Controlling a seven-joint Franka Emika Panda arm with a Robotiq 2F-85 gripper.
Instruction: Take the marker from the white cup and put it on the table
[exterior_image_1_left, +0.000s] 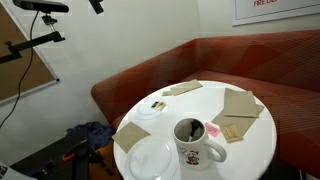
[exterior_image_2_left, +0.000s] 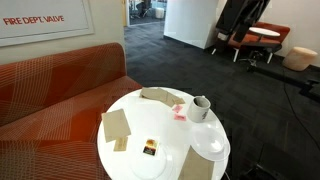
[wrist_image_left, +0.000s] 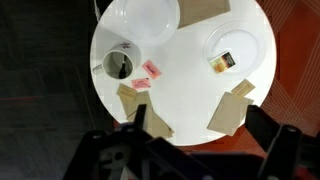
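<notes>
Two flat white plates (exterior_image_1_left: 152, 158) share the table (exterior_image_1_left: 250, 150) with the white cup (exterior_image_1_left: 199, 142) in an exterior view; the cup stands upright near the table's front edge, just beside the larger plate, and the marker (exterior_image_1_left: 190, 130) stands inside it, leaning against the dark inner wall. Brown paper napkins (exterior_image_1_left: 240, 100) lie scattered round the top, a small pink packet (exterior_image_1_left: 213, 128) lies close by the cup, and the red-brown bench (exterior_image_1_left: 280, 60) curves behind. From the opposite side, in an exterior view, the white cup (exterior_image_2_left: 201, 107) sits near the table's (exterior_image_2_left: 160, 125) far rim with its handle outward, the pink packet (exterior_image_2_left: 180, 113) just beside it; the marker is too small to make out here. A little dark-and-yellow packet (exterior_image_2_left: 150, 148) rests on the smaller plate (exterior_image_2_left: 140, 158). Looking straight down in the wrist view, the gripper (wrist_image_left: 200, 140) hangs high above the table (wrist_image_left: 190, 70), its dark, blurred fingers (wrist_image_left: 140, 125) spread wide with nothing between them. The white cup (wrist_image_left: 118, 64) lies well apart from it, toward the table's left edge, and the marker (wrist_image_left: 124, 66) shows as a thin line across its dark inside.
</notes>
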